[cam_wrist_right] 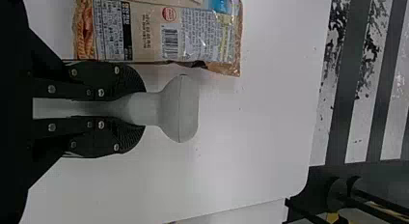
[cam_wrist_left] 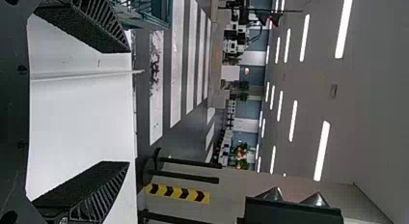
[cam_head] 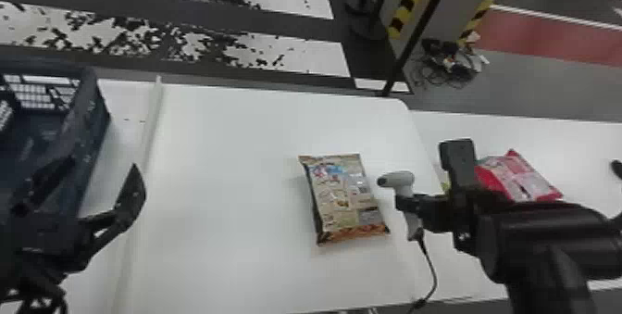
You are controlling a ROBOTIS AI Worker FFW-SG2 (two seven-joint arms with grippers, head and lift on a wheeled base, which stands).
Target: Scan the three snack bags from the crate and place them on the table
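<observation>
Right jaws (cam_wrist_right: 136,108) are closed on the gray scanner (cam_wrist_right: 181,108) just beside the tan snack bag (cam_head: 345,195), laid flat on the counter (cam_head: 222,174), code side up, likely so it can be scanned, while left jaws (cam_wrist_left: 129,107) are spread wide, empty, well left of the bag.

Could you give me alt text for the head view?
The right claw grips a handheld scanner just right of a tan snack bag lying on a white table. A red snack bag lies farther right; at the left, the open left claw is beside a dark crate.
</observation>
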